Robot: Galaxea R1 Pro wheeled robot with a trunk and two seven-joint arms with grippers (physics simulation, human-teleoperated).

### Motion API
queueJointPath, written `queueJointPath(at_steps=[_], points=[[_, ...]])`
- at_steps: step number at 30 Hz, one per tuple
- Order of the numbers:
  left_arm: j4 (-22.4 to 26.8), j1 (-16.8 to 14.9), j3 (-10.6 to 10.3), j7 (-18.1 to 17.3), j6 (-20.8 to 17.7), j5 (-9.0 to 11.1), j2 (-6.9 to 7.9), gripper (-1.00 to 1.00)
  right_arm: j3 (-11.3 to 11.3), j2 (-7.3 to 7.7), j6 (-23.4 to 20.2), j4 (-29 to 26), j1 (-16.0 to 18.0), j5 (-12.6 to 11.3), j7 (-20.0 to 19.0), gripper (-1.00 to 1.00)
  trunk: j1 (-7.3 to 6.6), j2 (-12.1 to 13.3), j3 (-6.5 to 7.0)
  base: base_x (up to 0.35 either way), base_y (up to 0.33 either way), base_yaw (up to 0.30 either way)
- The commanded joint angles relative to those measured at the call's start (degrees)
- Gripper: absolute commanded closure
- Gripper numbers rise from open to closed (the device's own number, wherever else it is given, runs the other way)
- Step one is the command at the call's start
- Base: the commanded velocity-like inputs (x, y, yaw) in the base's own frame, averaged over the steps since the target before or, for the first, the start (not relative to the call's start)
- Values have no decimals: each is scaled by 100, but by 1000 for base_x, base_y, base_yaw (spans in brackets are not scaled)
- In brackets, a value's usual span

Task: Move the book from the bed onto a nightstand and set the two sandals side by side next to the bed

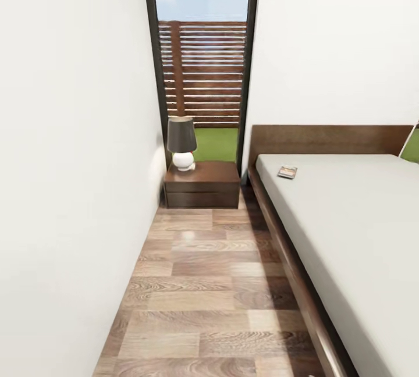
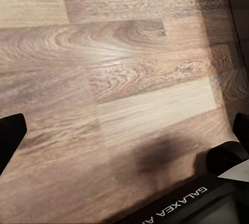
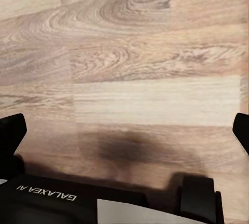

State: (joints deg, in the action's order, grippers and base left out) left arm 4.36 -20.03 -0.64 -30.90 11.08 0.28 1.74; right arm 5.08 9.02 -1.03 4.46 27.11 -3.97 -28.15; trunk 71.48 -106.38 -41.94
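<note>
The floor (image 1: 203,301) of wood planks lies nearest, a narrow lane between the white wall (image 1: 70,191) and the bed (image 1: 361,231). In the left wrist view the left gripper (image 2: 124,130) points down at the planks, its two black fingertips (image 2: 10,130) far apart at the sides of the picture, with nothing between them, and a soft shadow lies on the floor under it. The right gripper (image 3: 124,128) has the same pose over the floor, wide open and empty, its fingertips (image 3: 10,130) also at the picture's sides. Part of the robot's black body with white letters is seen close under each gripper.

The book (image 1: 287,172) lies flat on the mattress near the headboard (image 1: 331,139), close to the bed's edge on the lane side. It is well ahead of both grippers. The nightstand (image 1: 202,185) stands at the far end of the lane, below the tall window (image 1: 202,57), between the wall and the bed. Its lamp (image 1: 181,143) stands on the wall side, so the top towards the bed is bare. The lane is open up to the nightstand.
</note>
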Motion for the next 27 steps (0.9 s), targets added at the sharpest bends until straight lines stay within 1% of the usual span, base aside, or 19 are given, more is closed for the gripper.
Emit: queueJointPath(at_steps=[1,6,10,13,27], points=[[-6,-5,-7,-13,25,1,1,-100,37,3,-11,19,8,-43,-24,-100,2,-2,-5,222,2,-12],[-6,-3,-8,-13,25,0,1,-100,37,3,-11,19,9,-43,-24,-100,2,-2,-5,85,1,-86],[-6,-5,-7,-13,25,0,1,-100,37,3,-11,19,13,-43,-25,-100,2,-2,-4,30,0,-175],[-6,-5,-6,-13,25,0,1,-100,37,3,-11,19,14,-43,-25,-100,2,-2,-3,153,0,-82],[-6,-6,-9,-13,25,1,1,-100,37,-6,-11,19,10,-40,-28,-100,2,-2,-3,312,0,-5]])
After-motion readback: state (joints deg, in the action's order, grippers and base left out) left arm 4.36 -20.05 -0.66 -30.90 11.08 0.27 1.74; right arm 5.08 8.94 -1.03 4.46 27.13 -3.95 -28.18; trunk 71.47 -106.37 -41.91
